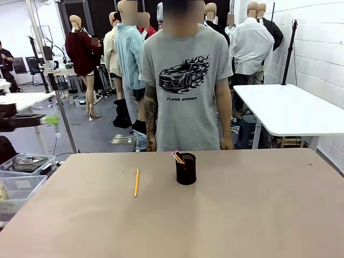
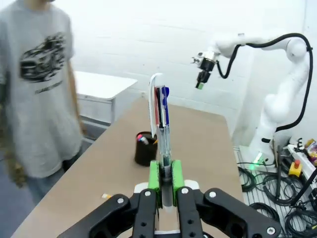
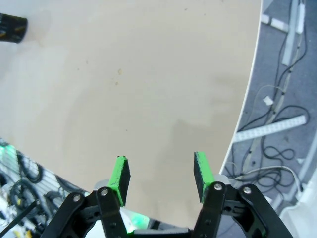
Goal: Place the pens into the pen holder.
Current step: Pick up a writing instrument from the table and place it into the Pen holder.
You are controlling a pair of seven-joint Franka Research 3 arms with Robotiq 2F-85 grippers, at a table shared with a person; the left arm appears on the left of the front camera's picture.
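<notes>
The black mesh pen holder [image 1: 186, 170] stands mid-table with a couple of pens' tips [image 1: 177, 156] poking out of it. A yellow-orange pencil [image 1: 136, 182] lies flat on the table to its left. My left gripper [image 2: 165, 176] is shut on a silvery-white pen [image 2: 160, 114] with red and blue inside, held upright in the left wrist view, short of the holder [image 2: 145, 148]. In the front view this gripper [image 1: 51, 119] hovers off the table's left end. My right gripper [image 3: 161, 173] is open with nothing between its fingers, high over bare table, and the holder [image 3: 12, 28] lies far off.
A person in a grey T-shirt [image 1: 185, 86] stands at the table's far edge, hands down. Clear bins [image 1: 21, 177] sit beside the table's left end. Cables [image 3: 277, 129] lie on the floor past its right edge. The right arm [image 2: 277, 99] rises beyond the holder.
</notes>
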